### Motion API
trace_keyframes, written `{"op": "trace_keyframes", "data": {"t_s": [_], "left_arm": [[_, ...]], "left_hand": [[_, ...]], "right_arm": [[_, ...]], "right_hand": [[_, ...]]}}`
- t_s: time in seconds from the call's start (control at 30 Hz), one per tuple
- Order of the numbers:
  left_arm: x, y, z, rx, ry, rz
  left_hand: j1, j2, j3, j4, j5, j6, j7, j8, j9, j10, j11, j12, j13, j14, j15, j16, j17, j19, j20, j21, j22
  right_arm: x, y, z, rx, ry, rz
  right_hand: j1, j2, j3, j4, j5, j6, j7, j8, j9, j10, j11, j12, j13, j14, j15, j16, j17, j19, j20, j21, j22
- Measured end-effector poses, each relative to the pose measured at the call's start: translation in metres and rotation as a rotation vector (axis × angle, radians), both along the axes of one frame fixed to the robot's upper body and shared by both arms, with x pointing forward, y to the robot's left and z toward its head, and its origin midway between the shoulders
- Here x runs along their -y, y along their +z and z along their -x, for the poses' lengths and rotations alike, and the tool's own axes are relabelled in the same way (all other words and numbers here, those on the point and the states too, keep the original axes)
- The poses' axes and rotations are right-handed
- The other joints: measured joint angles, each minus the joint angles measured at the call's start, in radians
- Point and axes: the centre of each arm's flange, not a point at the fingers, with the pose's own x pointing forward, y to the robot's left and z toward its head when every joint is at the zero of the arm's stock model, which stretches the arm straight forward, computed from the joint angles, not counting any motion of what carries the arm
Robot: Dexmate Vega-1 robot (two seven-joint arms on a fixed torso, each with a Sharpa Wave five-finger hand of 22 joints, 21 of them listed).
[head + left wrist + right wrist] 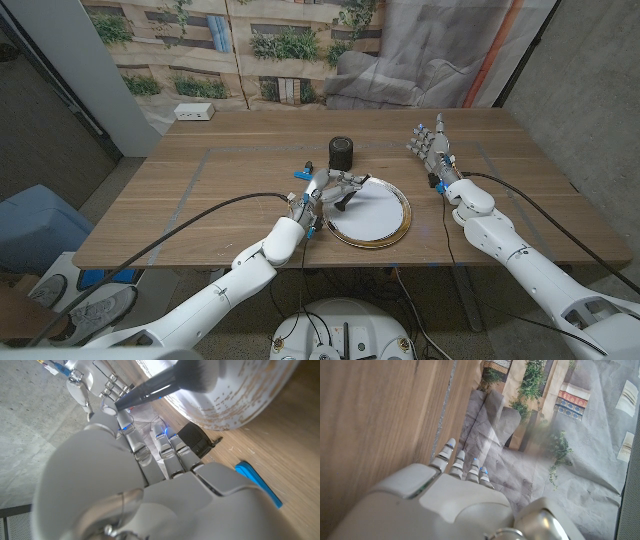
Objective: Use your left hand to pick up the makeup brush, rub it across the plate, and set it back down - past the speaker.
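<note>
My left hand [322, 196] grips the makeup brush [343, 200] by its dark handle, bristles pointed down onto the white, gold-rimmed plate [385, 236], at the plate's edge nearest the speaker [343, 153]. Held that way, I judge, so the bristle head can sweep across the plate's face: the rub step looks underway, w/ the set-down not yet done. In the left wrist view the brush [170, 382] crosses over the plate [250, 395], its soft head against the white surface, handle running back toward my fingers [170, 455]. The small black cylindrical speaker stands just beyond the plate, apart from it; the brush's final spot lies past it, so the arm will need to carry over or round the speaker w/o clipping it. A blue clip-like item [299, 173] sits beside the speaker, near my left hand. My right hand [432, 146] stands well apart from the plate on the far side, fingers spread upward, holding nothing, prob. kept clear of the work.
</note>
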Motion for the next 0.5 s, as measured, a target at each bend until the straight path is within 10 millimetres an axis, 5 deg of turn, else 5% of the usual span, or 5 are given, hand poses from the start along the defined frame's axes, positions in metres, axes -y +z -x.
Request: {"op": "trace_keyframes", "data": {"t_s": [0.5], "left_arm": [[0.002, 0.011, 0.007, 0.024, -0.022, 0.015]], "left_hand": [[0.000, 0.000, -0.007, -0.001, 0.000, 0.000, 0.000, 0.000, 0.000, -0.002, 0.002, -0.001, 0.000, 0.000, 0.000, 0.000, 0.000, 0.000, 0.000, 0.000, 0.000]], "right_arm": [[0.000, 0.000, 0.000, 0.000, 0.000, 0.000]], "right_hand": [[0.000, 0.000, 0.000, 0.000, 0.000, 0.000, 0.000, 0.000, 0.000, 0.000, 0.000, 0.000, 0.000, 0.000, 0.000, 0.000, 0.000, 0.000, 0.000, 0.000, 0.000]]}}
